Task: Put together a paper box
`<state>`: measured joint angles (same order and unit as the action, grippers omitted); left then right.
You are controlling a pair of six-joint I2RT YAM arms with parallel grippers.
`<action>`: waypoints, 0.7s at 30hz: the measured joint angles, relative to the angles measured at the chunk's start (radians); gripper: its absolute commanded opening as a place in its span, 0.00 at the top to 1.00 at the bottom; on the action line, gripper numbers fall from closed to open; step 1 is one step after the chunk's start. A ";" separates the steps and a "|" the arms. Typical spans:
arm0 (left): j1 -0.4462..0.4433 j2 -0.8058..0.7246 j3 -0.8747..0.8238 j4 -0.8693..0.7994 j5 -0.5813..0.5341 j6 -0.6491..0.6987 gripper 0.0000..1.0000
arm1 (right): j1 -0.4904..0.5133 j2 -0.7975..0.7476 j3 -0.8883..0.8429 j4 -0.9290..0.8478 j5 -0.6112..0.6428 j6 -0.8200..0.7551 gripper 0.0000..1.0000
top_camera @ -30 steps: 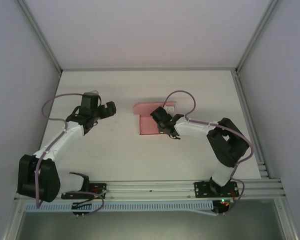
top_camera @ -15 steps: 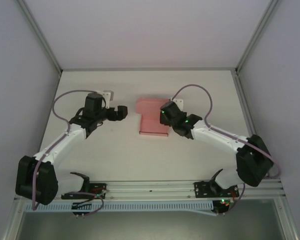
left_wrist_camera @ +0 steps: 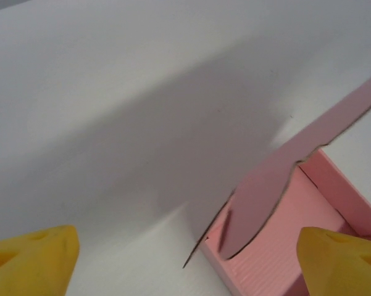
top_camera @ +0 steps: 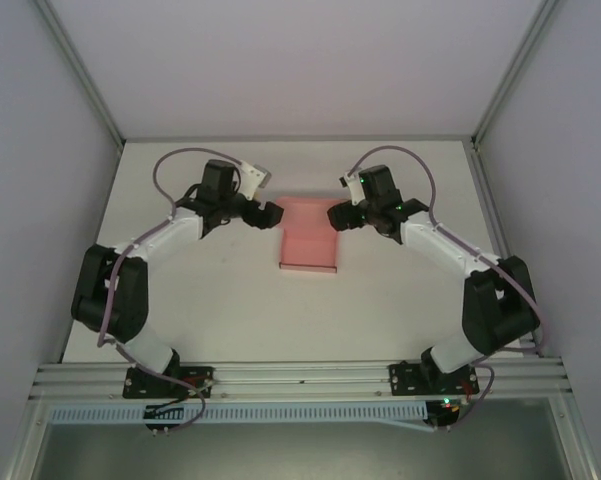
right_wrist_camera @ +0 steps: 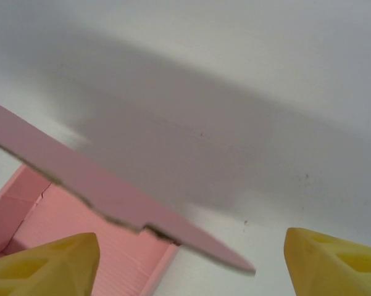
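The pink paper box (top_camera: 308, 245) lies in the middle of the white table, partly folded, with low side walls and a lid flap (top_camera: 306, 208) raised at its far end. My left gripper (top_camera: 269, 214) is open at the flap's far left corner. Its wrist view has the box's ribbed floor (left_wrist_camera: 278, 246) and the rounded flap (left_wrist_camera: 259, 197) between the wide-apart yellow fingertips (left_wrist_camera: 31, 262). My right gripper (top_camera: 339, 215) is open at the far right corner. There the flap edge (right_wrist_camera: 117, 191) crosses above the box floor (right_wrist_camera: 74, 222) between its fingertips (right_wrist_camera: 333, 262).
Grey enclosure walls stand on three sides, with metal posts (top_camera: 80, 70) at the back corners. An aluminium rail (top_camera: 300, 375) runs along the near edge, holding both arm bases. Purple cables (top_camera: 180, 155) loop above each wrist. Bare white table (top_camera: 230, 310) lies in front of the box.
Both arms have stretched away from their bases. The left gripper moved right to the flap's left corner; the right gripper left the box's right side for the flap's right corner.
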<state>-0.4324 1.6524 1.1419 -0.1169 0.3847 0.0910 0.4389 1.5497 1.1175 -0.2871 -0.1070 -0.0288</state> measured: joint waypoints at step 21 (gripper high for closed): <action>-0.146 0.064 0.103 -0.078 -0.231 0.053 1.00 | -0.016 0.056 0.034 -0.065 -0.069 -0.062 0.98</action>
<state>-0.5781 1.7168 1.2446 -0.1947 0.1535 0.1444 0.4225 1.6062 1.1515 -0.3519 -0.1761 -0.0906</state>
